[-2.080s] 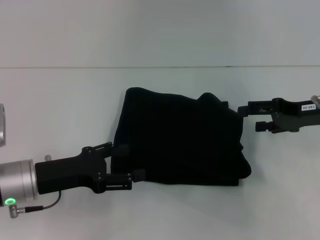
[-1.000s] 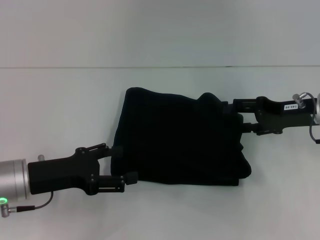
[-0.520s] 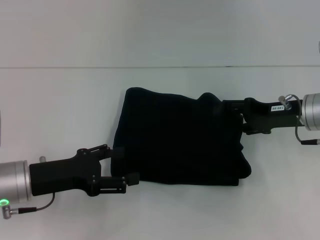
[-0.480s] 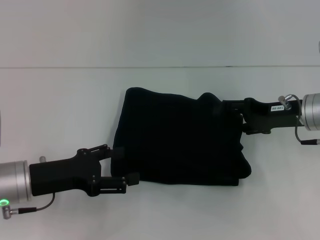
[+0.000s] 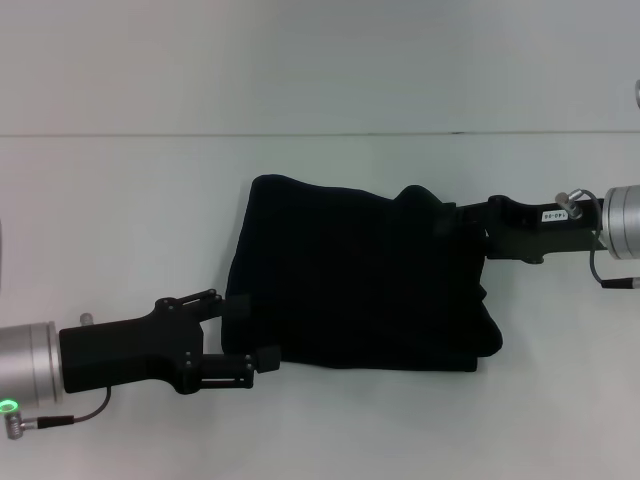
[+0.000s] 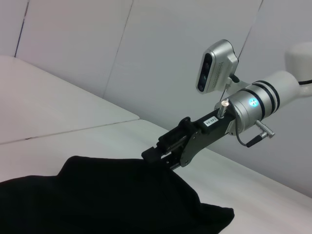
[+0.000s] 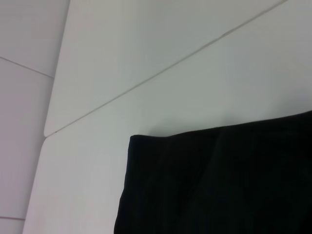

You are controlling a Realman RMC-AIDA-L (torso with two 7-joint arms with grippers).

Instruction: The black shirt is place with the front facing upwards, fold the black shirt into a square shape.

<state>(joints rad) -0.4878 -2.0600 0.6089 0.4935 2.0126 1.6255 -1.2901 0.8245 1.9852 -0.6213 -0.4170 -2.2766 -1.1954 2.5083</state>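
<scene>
On the white table, my open left gripper and right gripper, whose grasp I cannot tell, flank the black shirt; a shallow pinch risks unravelling the fold.

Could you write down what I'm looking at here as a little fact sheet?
Item: black shirt, folded into a rough rectangle, no print showing
Surface: white table
Left gripper: open, at the shirt's near-left corner
Right gripper: at the shirt's far-right corner
Fold: not yet square

Robot lab or test cell, plain white table, bare white panelled walls
</scene>
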